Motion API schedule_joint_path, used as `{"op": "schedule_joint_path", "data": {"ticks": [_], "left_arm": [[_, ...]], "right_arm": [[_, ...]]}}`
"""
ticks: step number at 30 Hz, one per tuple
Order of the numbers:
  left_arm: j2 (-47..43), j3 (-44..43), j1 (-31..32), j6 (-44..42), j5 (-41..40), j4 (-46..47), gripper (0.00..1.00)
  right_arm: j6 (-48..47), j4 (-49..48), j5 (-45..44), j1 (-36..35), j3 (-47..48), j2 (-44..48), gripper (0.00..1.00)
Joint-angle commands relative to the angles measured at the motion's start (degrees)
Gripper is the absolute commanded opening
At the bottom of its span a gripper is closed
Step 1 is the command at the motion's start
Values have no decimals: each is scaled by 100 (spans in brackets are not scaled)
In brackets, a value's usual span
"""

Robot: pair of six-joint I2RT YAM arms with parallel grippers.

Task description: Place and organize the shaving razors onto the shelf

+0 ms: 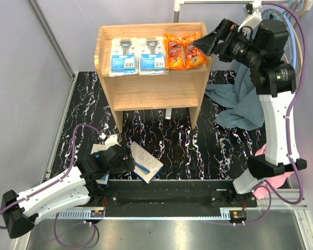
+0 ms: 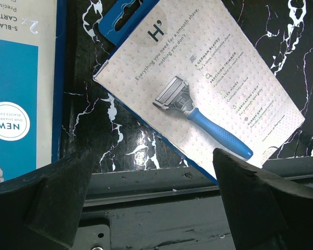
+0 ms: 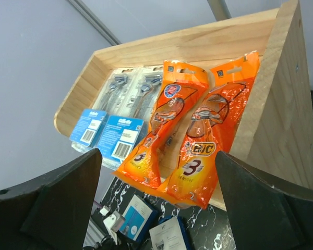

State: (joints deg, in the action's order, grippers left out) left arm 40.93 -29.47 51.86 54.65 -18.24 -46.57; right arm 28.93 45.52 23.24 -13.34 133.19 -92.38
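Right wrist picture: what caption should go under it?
Two orange razor packets and two blue packs lie together on the wooden shelf.

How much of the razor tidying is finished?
Four of six look done: two clear blister packs on blue cards and two glossy orange packets lie in a row on the top tier of the pale wooden shelf. Nothing is held: the left hand hangs open over the two white-and-blue flat boxes left on the black marbled table; the right hand is open by the orange packets.
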Motion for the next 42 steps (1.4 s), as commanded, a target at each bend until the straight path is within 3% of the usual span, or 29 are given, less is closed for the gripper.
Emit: {"op": "schedule_joint_path", "data": {"ticks": [1,11,17,25,32,42], "left_arm": [[-102,-58,26,142,5,201,99],[-226,-225,26,239,57,139,99],[-234,-313,26,265,93,130,99],[-243,-331,26,371,180,130,99],[-269,-296,26,441,233,139,99],[-559,-129,18,774,312,157,99]], "right_arm": [[-107,-1036,189,34,-345,563,100],[-159,-808,796,-133,-828,949,100],[-765,-44,-221,-1362,-1119,1222,100],[-450,-579,-1058,-2593,-3525,2345,100],[-55,-930,-1788,-3831,-5448,2716,100],[1264,-2134,-1850,-4255,-7789,2533,100]]}}
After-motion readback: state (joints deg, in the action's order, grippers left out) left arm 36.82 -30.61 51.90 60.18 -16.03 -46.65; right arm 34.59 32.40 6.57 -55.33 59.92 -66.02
